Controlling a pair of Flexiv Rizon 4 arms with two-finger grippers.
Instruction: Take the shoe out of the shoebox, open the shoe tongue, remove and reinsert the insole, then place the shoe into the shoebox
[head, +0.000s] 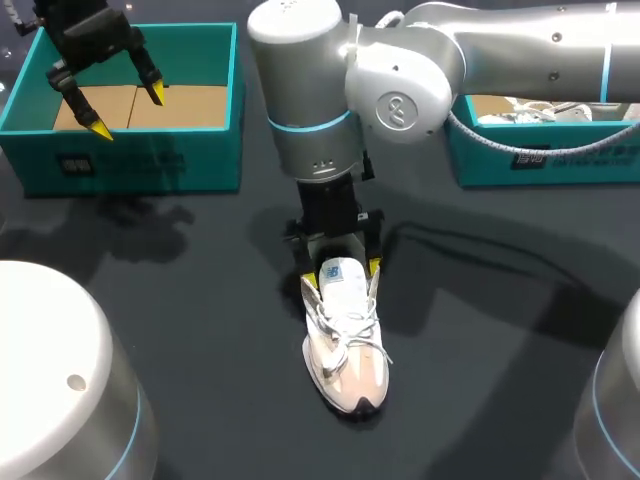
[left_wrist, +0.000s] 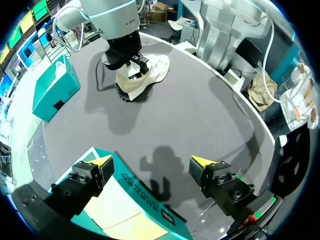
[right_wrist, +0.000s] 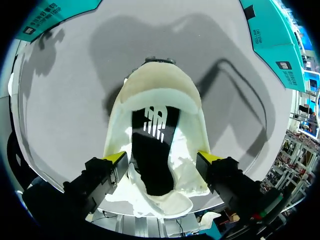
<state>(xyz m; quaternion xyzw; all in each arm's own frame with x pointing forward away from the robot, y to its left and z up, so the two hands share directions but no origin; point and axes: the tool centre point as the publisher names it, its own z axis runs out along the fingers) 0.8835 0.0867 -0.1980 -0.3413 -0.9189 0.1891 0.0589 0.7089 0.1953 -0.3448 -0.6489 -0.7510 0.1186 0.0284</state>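
- Our right gripper (head: 341, 272) hangs straight down over the heel end of the shoe (head: 345, 350), its fingers spread, one yellow tip on each side of the collar.
- The shoe stands upright on the table (head: 200, 300), outside the shoebox (head: 215, 150), toe pointing away from the boxes.
- The right wrist view looks down into the shoe: the tongue (right_wrist: 160, 100) is pushed forward and the dark insole (right_wrist: 152, 150) lies flat inside, so we judge that lifting the insole is the step in hand.
- To do it well, we should narrow the fingers, drop one tip inside the collar at the heel edge of the insole, pinch there, and peel up and back.
- The laces lie loose across the upper, and nothing pins the shoe down, so it may lift with the insole.
- Our left gripper (head: 128, 110) hovers with fingers apart and holding nothing above the shoebox, well apart from the shoe; it could come across to steady the toe.
- The table is dark and matte; a second teal box (head: 500, 160) sits at the far right.
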